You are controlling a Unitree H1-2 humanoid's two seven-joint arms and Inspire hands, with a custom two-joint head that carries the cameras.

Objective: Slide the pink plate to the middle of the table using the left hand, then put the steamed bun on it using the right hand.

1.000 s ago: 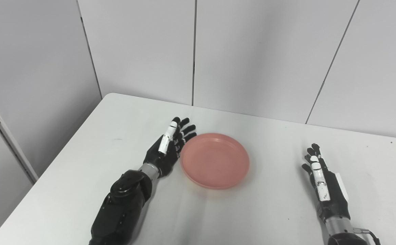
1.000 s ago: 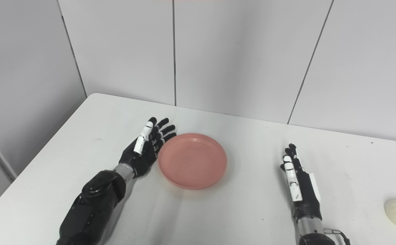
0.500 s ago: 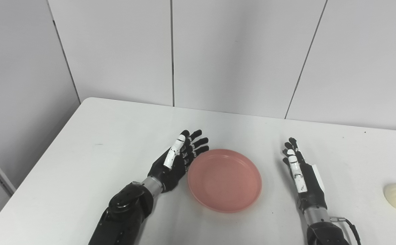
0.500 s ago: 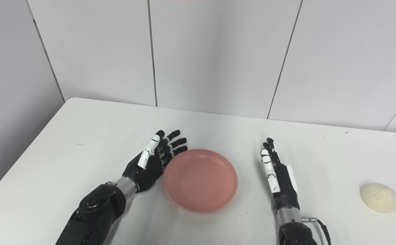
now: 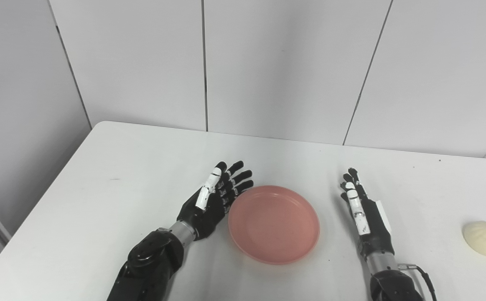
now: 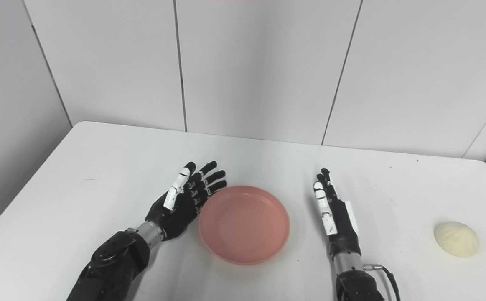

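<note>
Near the middle of the table (image 5: pixel 113 163) sits the pink plate (image 5: pixel 273 224), flat and with nothing on it. Just beside its left edge is the left hand (image 5: pixel 214 200), with its fingers (image 5: pixel 235 177) spread wide and holding nothing; the side of the hand looks like it touches the rim, but I cannot tell for sure. To the right of the plate, a little apart from it, is the right hand (image 6: pixel 335 213), standing on its edge with straight fingers, also holding nothing. Far off to the right lies the steamed bun (image 6: pixel 456 239), well apart from the right hand.

The plate looks about in place, so the bun is the next job. It is round and soft (and maybe squishy), so a hard squeeze could squash it, or a clumsy reach could roll it off the table's right edge.
</note>
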